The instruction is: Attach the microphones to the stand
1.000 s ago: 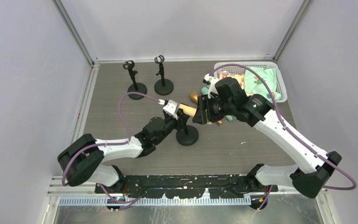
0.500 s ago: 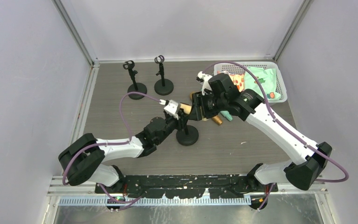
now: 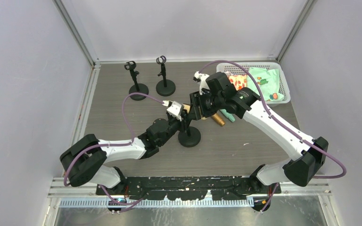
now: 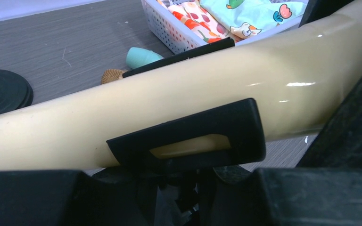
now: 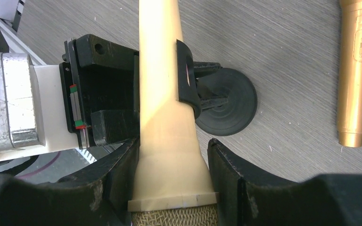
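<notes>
The cream-yellow microphone [image 5: 162, 70] lies across the clip [image 5: 186, 75] of the near stand [image 3: 189, 136]. My right gripper [image 5: 174, 155] is shut on it just below its mesh head. In the left wrist view the microphone [image 4: 169, 94] fills the clip [image 4: 188, 136]. My left gripper [image 4: 188, 188] is shut on the stand's stem under the clip. The golden-brown microphone [image 5: 358, 70] and the mint-green microphone [image 3: 228, 115] lie on the table right of the stand.
Two empty stands [image 3: 138, 87] [image 3: 165, 84] stand at the back left. A white basket [image 3: 283, 80] with patterned cloths sits at the back right. Grey walls close in the table on three sides.
My right arm has moved left with the cream-yellow microphone, pushing it further through the clip. The golden-brown and mint-green microphones now show from under it. The left arm has barely moved.
</notes>
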Controlling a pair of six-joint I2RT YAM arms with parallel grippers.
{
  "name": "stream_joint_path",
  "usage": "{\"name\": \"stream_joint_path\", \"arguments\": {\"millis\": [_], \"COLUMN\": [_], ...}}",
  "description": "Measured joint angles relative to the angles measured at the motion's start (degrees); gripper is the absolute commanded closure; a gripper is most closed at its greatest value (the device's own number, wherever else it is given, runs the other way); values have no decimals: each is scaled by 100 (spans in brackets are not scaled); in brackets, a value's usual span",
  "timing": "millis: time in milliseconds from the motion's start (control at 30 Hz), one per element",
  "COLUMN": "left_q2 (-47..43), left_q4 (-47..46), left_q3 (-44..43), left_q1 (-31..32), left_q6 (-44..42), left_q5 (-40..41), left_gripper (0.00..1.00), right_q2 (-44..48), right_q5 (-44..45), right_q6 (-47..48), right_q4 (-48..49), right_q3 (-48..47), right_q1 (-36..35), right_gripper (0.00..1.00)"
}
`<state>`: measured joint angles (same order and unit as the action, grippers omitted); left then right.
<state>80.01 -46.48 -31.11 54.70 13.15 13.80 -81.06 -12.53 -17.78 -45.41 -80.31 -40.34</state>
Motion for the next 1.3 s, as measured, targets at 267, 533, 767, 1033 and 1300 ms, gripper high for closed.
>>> {"name": "stream_joint_path", "arguments": {"millis": [267,533,767,1033,1300], "left_q2": [0,0,0,-122,-459], "left_q4": [-4,-9,-9,-46,-289], "left_q3": [0,4,20,181,610], "left_q1": [0,33,151,365,483], "left_q6": [15,70,52,-74,-33], "left_q5": [17,186,350,59,-358], "left_gripper": [100,100,100,100,100], "right_q2": [-11,-2,396,820,1899], "right_q5": [-11,-129,-70,-57,-74], "right_q6": [197,343,378,369,168], "right_q4": [85,219,455,431,533], "right_q3": [28,96,450,750,942], "right_q1": [9,48,98,118,107], "right_gripper": [99,43,11,6,6]}}
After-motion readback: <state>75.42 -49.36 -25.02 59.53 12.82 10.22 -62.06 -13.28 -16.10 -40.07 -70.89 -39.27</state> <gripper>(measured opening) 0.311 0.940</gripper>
